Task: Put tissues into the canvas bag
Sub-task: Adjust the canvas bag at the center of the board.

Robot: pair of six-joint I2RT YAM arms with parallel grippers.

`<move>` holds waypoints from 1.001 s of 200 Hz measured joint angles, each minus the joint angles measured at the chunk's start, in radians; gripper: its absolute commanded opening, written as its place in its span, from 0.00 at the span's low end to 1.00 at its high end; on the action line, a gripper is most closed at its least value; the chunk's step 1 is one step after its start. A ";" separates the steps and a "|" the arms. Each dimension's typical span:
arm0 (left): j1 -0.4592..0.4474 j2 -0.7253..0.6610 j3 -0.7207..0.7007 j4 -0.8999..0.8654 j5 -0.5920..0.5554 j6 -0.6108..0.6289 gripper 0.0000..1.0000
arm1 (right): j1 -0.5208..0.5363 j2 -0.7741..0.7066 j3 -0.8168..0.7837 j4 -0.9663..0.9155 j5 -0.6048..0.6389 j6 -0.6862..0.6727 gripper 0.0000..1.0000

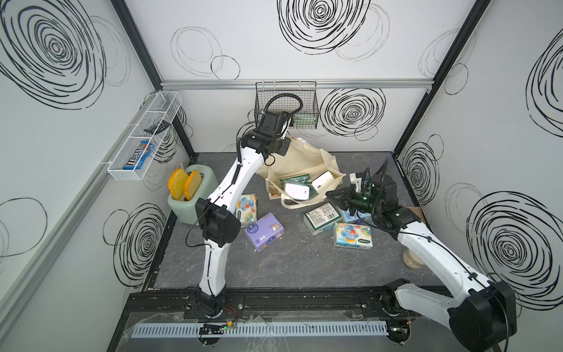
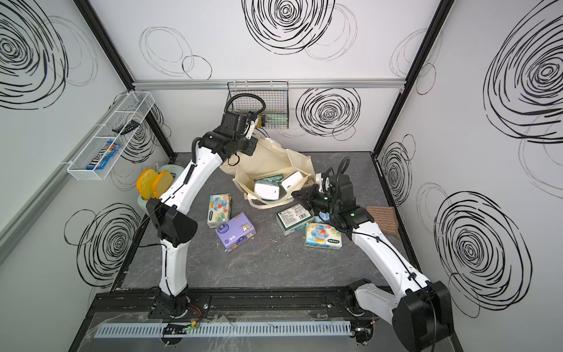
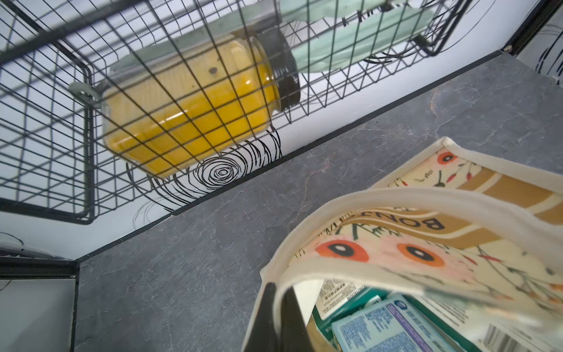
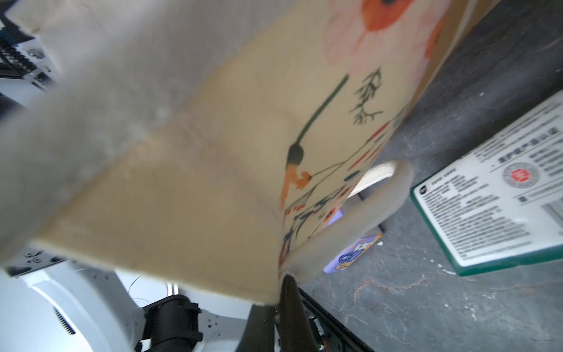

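Both claws are pinched shut on the rim of the canvas bag (image 1: 292,164) — left claw (image 3: 280,301) at its far edge, right claw (image 4: 278,297) at its near corner. It stands open on the tabletop (image 1: 289,268); seemingly three tissues (image 1: 297,191) lie inside, more packs (image 1: 264,231) beside it.

Quantity, canvas bag (image 1: 304,164): one.
Quantity, tissue packs (image 2: 295,218): eight.
- Inside the canvas bag: three, comprising one green-edged pack (image 1: 295,179) and two white packs (image 1: 297,191).
- In front of the canvas bag: five, comprising two elephant-print packs (image 1: 247,210), one purple pack (image 1: 264,231), one green-white pack (image 1: 323,218) and one light blue pack (image 1: 348,217), partly hidden.

Beside the canvas bag: one toaster (image 1: 189,207) with two toast slices (image 1: 178,184).
Behind the canvas bag: one black wire basket (image 1: 309,100) containing one yellow jar (image 3: 189,100).
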 measured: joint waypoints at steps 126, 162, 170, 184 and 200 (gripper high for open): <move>-0.019 0.017 0.049 -0.050 -0.085 0.020 0.11 | -0.095 0.185 0.090 0.047 -0.115 0.095 0.00; -0.034 0.017 0.070 -0.021 -0.101 0.015 0.95 | -0.116 0.202 0.091 0.040 -0.124 0.076 0.00; -0.034 0.017 0.073 -0.014 -0.107 0.010 0.96 | -0.116 0.203 0.093 0.039 -0.124 0.075 0.00; -0.034 0.017 0.074 0.003 -0.123 -0.009 0.96 | -0.116 0.212 0.106 0.037 -0.125 0.076 0.00; -0.034 0.009 0.074 0.008 -0.128 -0.032 0.96 | -0.112 0.231 0.135 0.035 -0.123 0.082 0.00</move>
